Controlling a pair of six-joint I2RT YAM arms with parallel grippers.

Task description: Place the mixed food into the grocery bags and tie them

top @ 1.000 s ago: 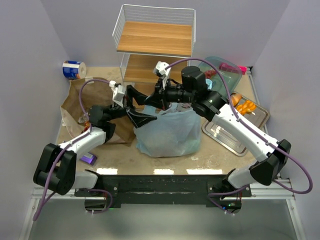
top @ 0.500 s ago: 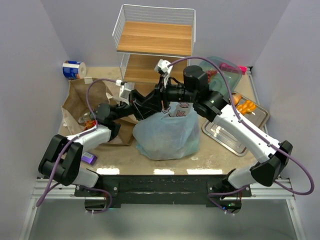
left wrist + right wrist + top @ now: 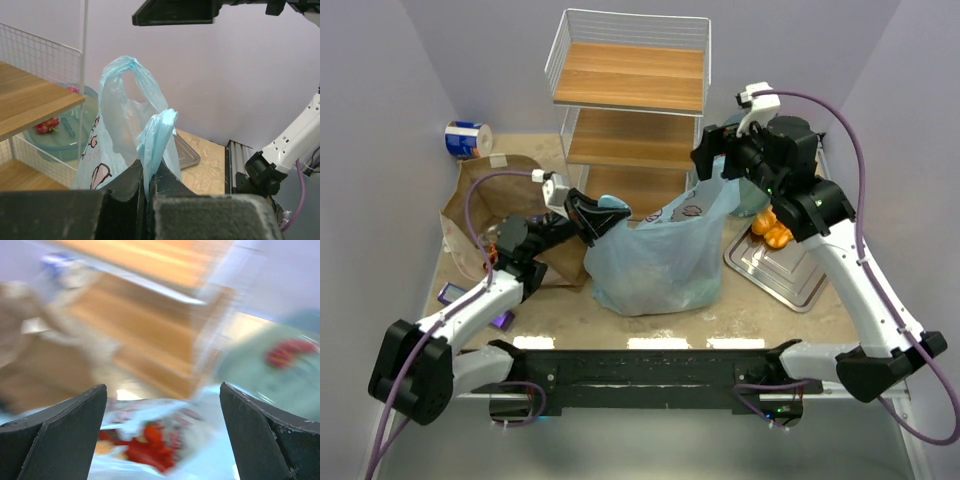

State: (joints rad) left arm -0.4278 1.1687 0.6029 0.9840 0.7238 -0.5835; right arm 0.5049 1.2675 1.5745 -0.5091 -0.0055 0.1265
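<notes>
Top external: one blue bag (image 3: 655, 265), one brown bag (image 3: 480, 195), one steel tray (image 3: 790, 282).

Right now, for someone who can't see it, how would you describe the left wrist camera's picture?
The left arm's jaws are shut on one handle of a light-blue plastic bag; its other handle loops upright behind. A wooden shelf and a teal dish lie to the left.

The left pincer (image 3: 598, 213) has clamped the light-blue plastic bag (image 3: 655, 262) (right pincer (image 3: 713, 163) opened, pulled away).
</notes>
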